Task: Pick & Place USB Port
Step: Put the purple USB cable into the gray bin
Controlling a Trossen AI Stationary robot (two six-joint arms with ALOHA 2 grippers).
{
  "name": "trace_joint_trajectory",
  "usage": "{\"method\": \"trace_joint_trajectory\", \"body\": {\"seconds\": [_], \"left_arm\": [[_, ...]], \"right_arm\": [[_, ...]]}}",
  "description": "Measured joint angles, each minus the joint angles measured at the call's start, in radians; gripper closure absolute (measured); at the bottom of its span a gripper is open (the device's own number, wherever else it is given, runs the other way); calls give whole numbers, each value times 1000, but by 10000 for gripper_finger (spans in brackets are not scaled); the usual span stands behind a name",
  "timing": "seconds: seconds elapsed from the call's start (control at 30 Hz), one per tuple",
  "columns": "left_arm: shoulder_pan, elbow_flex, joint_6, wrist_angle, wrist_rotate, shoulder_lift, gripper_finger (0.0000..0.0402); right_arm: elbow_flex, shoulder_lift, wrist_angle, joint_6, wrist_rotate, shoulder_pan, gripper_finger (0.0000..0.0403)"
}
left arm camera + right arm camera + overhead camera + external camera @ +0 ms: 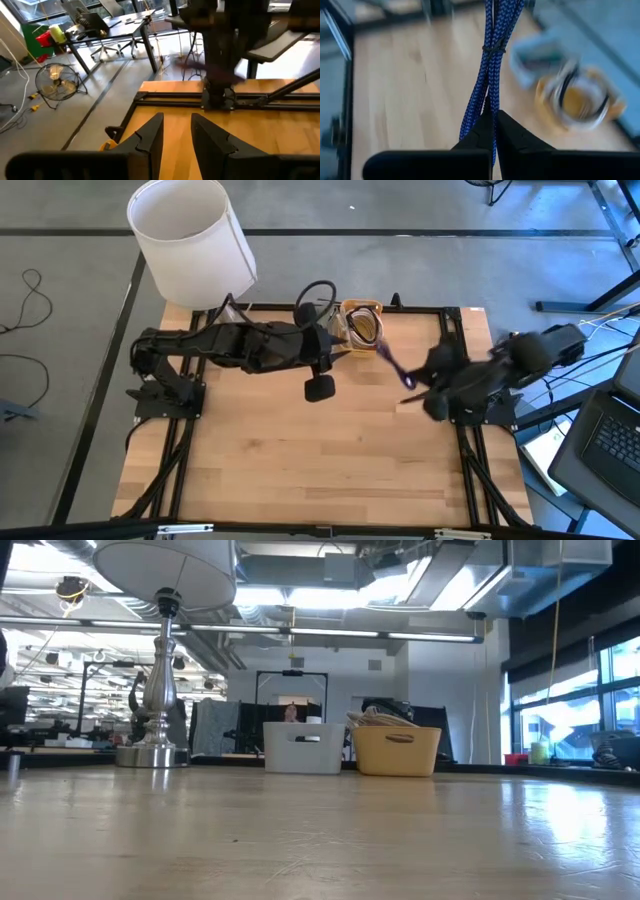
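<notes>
The USB cable (pixel 492 60) is a blue braided bundle bound by a thin tie (pixel 493 49). My right gripper (pixel 494 112) is shut on it; in the high view this gripper (pixel 415 388) is over the table's right part, and the cable (pixel 392 365) runs from it toward the yellow basket (pixel 362 323). The basket holds more coiled cables. My left gripper (pixel 176 117) is open and holds nothing; it hangs over the table's middle (pixel 320 387), near the basket. Neither gripper shows in the low view. My right gripper pinches the doubled blue cable strands (pixel 490 102) between its two fingers, a little below the tie. The fingers lie along the strands. The bundle sticks out past the fingertips toward the basket, and none of it shows on the tabletop in the low view.
A white-shaded lamp (pixel 190 235) stands at the table's far left corner. A white bin (pixel 305 747) sits beside the yellow basket (pixel 397 750) at the far edge. The wooden tabletop (pixel 320 460) nearer the front is bare. A laptop (pixel 610 440) lies off the table's right side.
</notes>
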Motion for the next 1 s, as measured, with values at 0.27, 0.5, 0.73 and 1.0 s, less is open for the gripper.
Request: {"method": "trace_joint_trajectory", "body": {"seconds": [0.27,0.5,0.73,1.0], "left_arm": [[49,-1,-16,155,130,32,306],[83,0,-3,417,316,76,272],[107,0,-8,519,450,76,221],[112,0,7,544,470,76,207]], "right_arm": [[157,1,312,-435,106,-16,402],[158,2,382,-548,102,-65,403],[158,19,381,-551,58,-87,403],[159,67,387,-573,-3,-128,403]]}}
